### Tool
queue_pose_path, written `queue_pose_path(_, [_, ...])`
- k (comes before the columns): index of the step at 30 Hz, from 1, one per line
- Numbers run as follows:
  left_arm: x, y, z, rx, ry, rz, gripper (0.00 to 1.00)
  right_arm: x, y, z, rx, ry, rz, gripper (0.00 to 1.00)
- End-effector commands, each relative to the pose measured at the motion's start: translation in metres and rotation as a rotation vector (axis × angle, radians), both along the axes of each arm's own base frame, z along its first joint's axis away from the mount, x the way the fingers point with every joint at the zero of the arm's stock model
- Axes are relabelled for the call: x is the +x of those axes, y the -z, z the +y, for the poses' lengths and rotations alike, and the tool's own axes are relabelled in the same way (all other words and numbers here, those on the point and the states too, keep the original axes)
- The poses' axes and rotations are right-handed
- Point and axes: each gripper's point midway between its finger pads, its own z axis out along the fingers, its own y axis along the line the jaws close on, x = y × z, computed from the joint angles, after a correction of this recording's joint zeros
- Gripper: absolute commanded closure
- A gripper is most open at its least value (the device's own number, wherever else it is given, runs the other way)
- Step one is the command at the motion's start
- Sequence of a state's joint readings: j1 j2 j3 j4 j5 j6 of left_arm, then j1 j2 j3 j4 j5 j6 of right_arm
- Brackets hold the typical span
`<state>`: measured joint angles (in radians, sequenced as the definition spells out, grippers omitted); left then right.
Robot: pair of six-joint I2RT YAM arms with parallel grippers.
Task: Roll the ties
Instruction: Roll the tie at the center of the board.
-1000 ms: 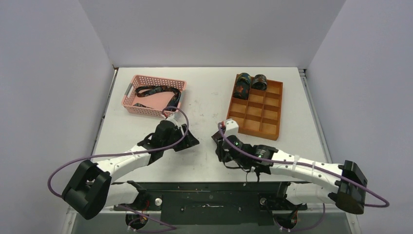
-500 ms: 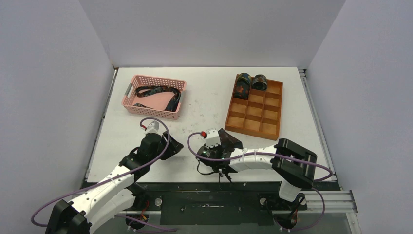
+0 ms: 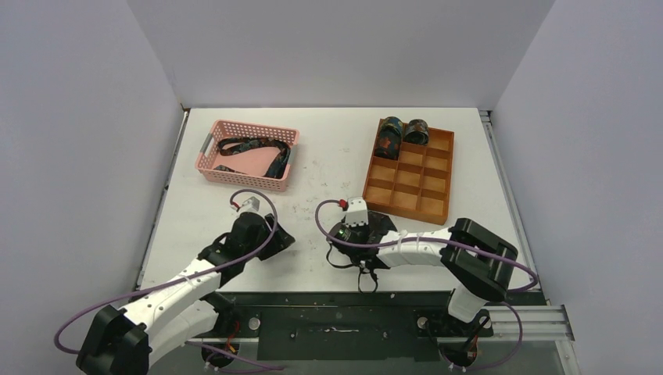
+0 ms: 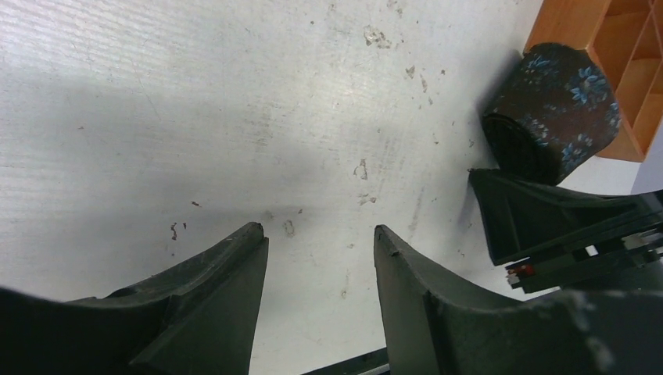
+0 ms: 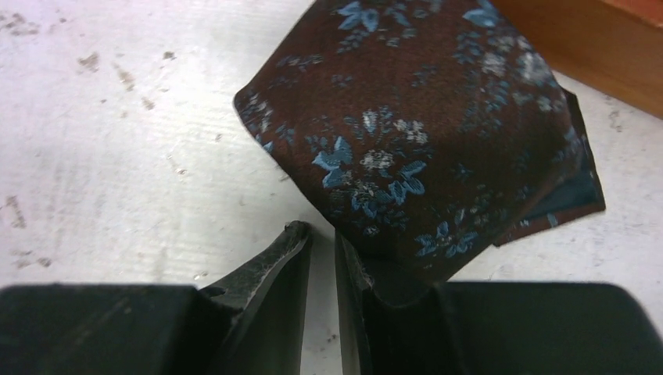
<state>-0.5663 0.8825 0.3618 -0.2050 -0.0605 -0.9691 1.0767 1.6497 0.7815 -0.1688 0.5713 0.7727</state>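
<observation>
A rolled tie (image 5: 422, 133), dark brown with blue flowers, lies on the white table beside the orange tray's near-left corner; it also shows in the left wrist view (image 4: 547, 113). My right gripper (image 5: 320, 232) is shut with only a thin empty slit between the fingers, and the roll rests against the outer side of its right finger. In the top view the right gripper (image 3: 374, 228) covers the roll. My left gripper (image 4: 319, 231) is open and empty over bare table, left of the roll (image 3: 277, 238). Three rolled ties (image 3: 388, 134) (image 3: 417, 131) sit in the tray's far-left compartments.
The orange compartment tray (image 3: 426, 205) stands at the right. A pink basket (image 3: 211, 170) at the far left holds unrolled ties (image 3: 254, 146). Purple cables loop over both arms.
My left arm has pulled back toward the near edge. My right arm has folded in, and its gripper has come down toward the table.
</observation>
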Motion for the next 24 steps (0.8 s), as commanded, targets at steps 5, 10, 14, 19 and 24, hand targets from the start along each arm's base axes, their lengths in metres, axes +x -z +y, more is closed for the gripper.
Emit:
queue_pose_path(5, [0.016, -0.016, -0.015, -0.041, 0.033, -0.051, 0.5, 0.008, 0.002, -0.043, -0.145, -0.004, 0.011, 0.79])
queue_pose_path(10, [0.018, -0.015, -0.018, -0.046, 0.04, -0.049, 0.5, 0.009, -0.003, -0.046, -0.138, -0.012, 0.016, 0.76])
queue_pose_path(14, [0.019, -0.013, -0.022, -0.053, 0.053, -0.044, 0.49, -0.006, -0.018, -0.011, -0.011, -0.158, 0.029, 0.69])
queue_pose_path(19, [0.018, -0.013, -0.025, -0.061, 0.075, -0.044, 0.49, -0.03, -0.041, 0.036, 0.057, -0.259, -0.008, 0.64])
queue_pose_path(24, [0.017, -0.014, -0.024, -0.06, 0.072, -0.044, 0.49, -0.017, -0.027, 0.046, 0.122, -0.145, 0.054, 0.67])
